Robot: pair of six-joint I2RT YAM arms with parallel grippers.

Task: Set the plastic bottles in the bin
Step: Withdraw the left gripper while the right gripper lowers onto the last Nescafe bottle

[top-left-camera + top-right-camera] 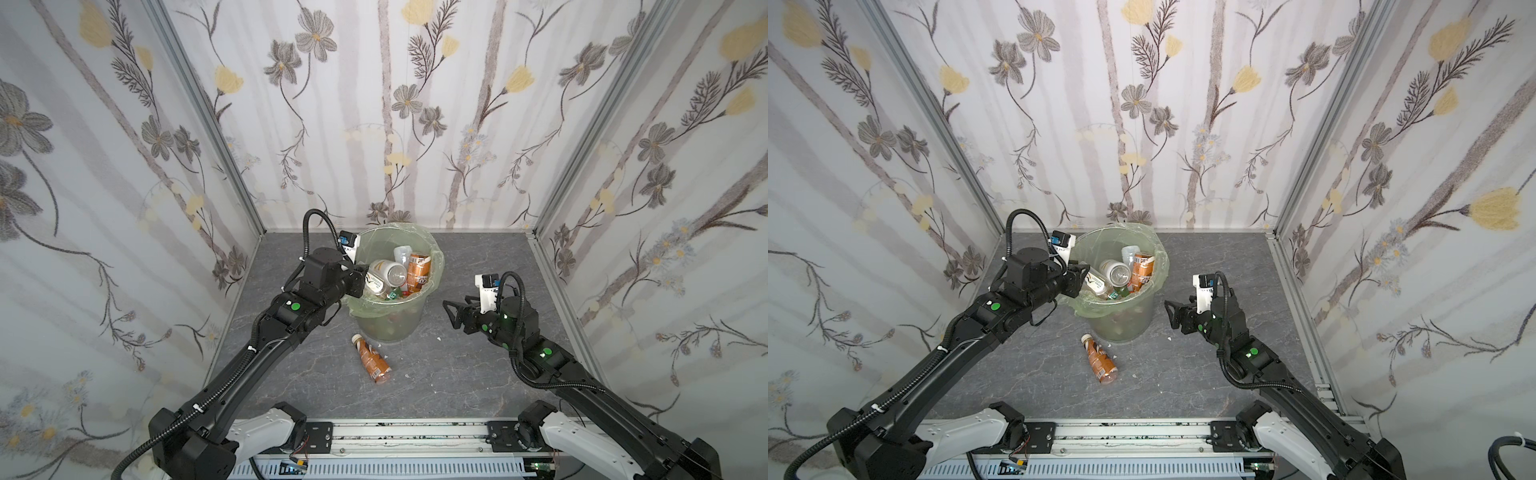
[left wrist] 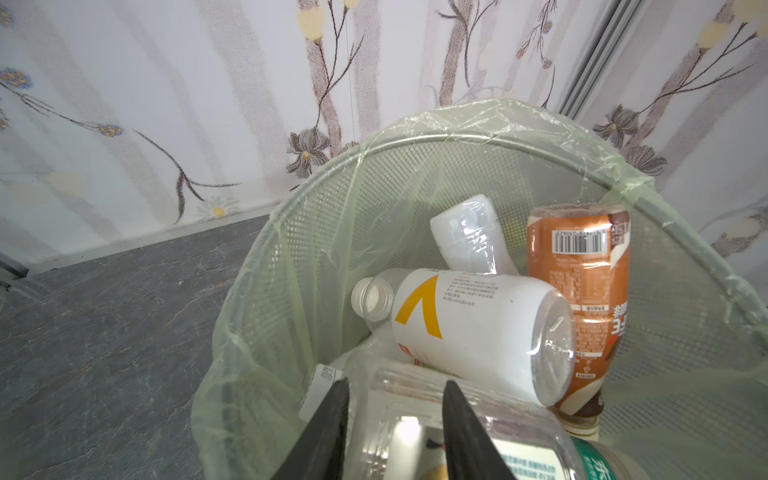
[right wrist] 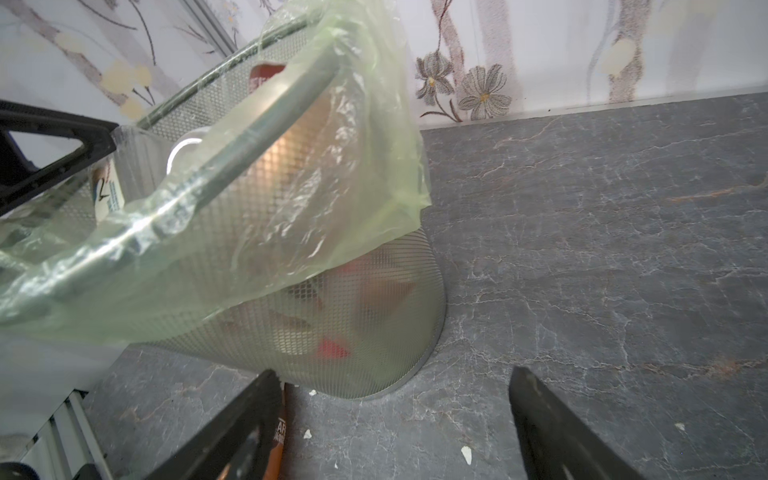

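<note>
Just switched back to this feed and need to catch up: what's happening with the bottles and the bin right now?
The left gripper is opening, letting go of a clear plastic bottle over the opening of the round pale-green bin lined with a thin green bag. Several bottles already lie inside, including a white bottle with a yellow mark. The right gripper is open and empty beside the bin. One brown-label bottle lies on the grey marbled table in front of the bin.

The left gripper (image 1: 362,282) lets go of a clear bottle (image 1: 379,286) over the bin (image 1: 395,324). A brown bottle (image 1: 371,359) lies just beside the bin.
</note>
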